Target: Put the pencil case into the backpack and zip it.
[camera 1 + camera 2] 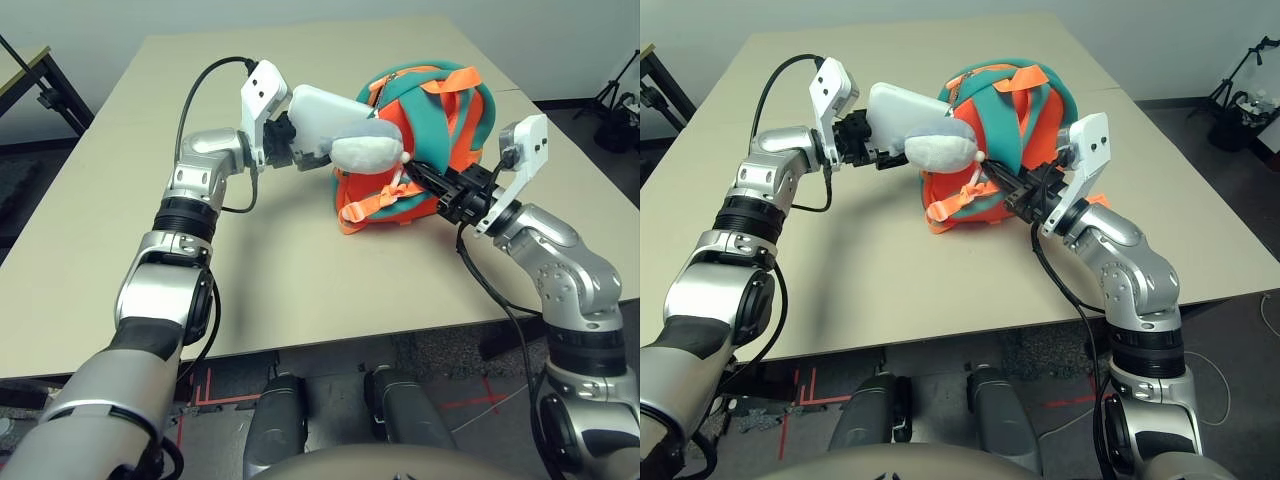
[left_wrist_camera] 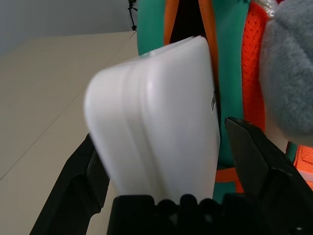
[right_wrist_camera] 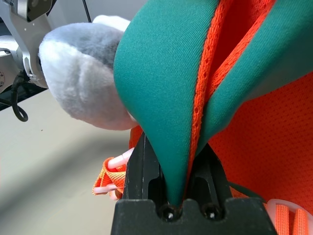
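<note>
The orange and teal backpack (image 1: 440,130) stands on the table, its grey plush charm (image 1: 368,148) hanging at the front. The white pencil case (image 1: 320,118) is held level, its far end at the backpack's opening. My left gripper (image 1: 298,150) is around the case's near end. In the left wrist view the case (image 2: 156,132) rests against one finger and a gap shows beside the other finger (image 2: 254,161), so the jaws stand open. My right gripper (image 1: 425,180) is shut on the backpack's teal trim (image 3: 161,98), pinching the fabric edge.
The beige table (image 1: 300,290) has bare surface to the left of and in front of the backpack. Orange straps (image 1: 380,205) trail onto the table by the right gripper. A black stand (image 1: 40,90) is off the table's left, dark gear (image 1: 615,110) off its right.
</note>
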